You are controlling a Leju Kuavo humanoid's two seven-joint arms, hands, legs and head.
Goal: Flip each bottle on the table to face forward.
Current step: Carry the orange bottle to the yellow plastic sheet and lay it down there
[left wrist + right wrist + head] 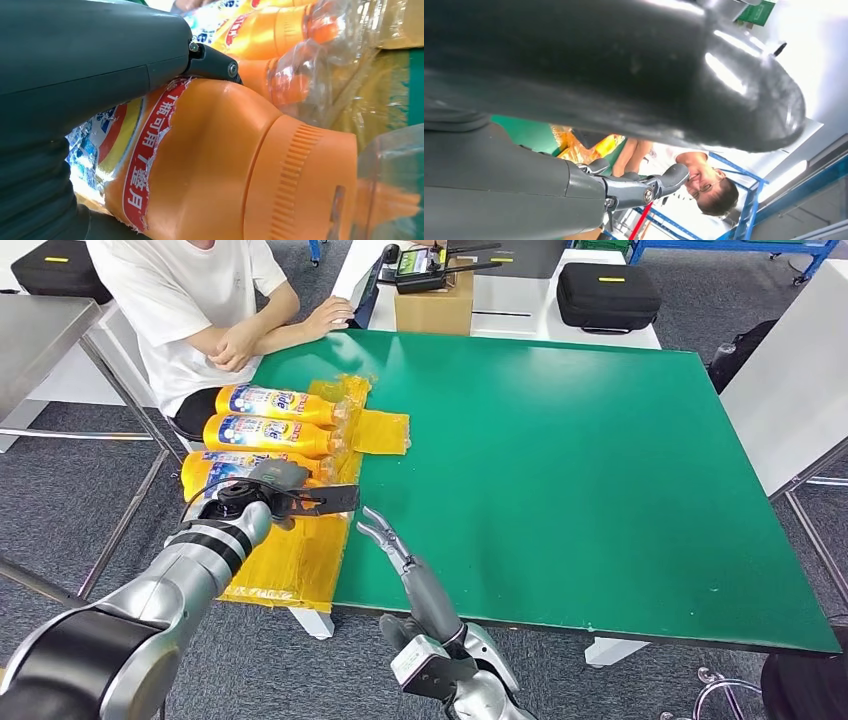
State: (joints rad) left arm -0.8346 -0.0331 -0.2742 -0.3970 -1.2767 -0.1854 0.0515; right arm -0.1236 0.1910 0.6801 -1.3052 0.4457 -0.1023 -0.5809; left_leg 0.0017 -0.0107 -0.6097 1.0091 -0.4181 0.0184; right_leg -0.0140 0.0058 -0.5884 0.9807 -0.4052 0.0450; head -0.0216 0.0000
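Three orange bottles lie side by side on crinkled yellow wrap at the table's left edge: the far bottle (pixel 275 402), the middle bottle (pixel 268 435) and the nearest bottle (pixel 215 468). Their caps point to the right. My left hand (pixel 278 492) is on a fourth bottle, with the thumb (pixel 90 45) across its body and dark fingers (pixel 330 500) stretched along its neck side. My right hand (pixel 385 535) hovers at the table's front edge, fingers apart and holding nothing, right of the wrap.
A person in a white shirt (pixel 190 300) sits at the far left corner, arms on the green table (pixel 600 470). A cardboard box (pixel 435 305) and a black case (pixel 607 292) stand behind it. Yellow wrap (pixel 290 560) hangs over the front edge.
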